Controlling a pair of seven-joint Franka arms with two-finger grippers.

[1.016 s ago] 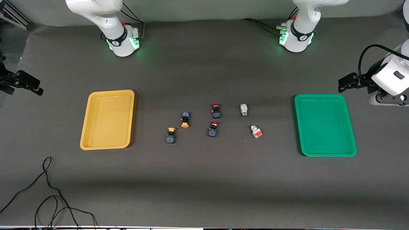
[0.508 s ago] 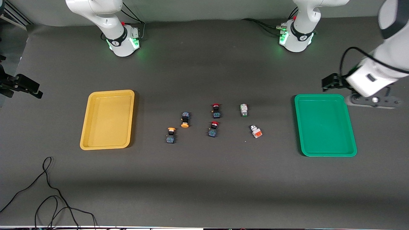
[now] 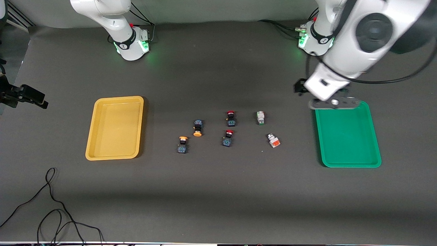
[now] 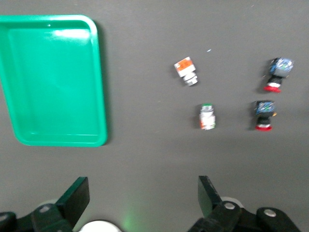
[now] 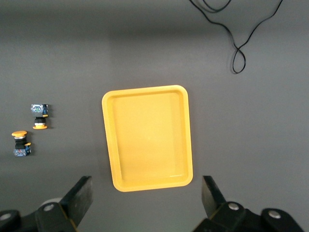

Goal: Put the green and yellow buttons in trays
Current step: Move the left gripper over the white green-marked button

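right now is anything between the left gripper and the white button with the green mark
Nothing visible. The left gripper hangs open over bare table by the green tray; the green-marked white button lies toward the middle, with only mat between.

Open table (image 3: 218,191) around six clustered buttons (image 3: 229,128) between both trays (image 3: 347,164).

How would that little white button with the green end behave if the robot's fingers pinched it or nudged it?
The white button with the green end looks like hard moulded plastic, so probably stiff and light. It lies on its side, and its round cap end suggests a nudge might make it roll or pivot. It is tiny beside the green tray, so a slightly off pinch could squirt it away.
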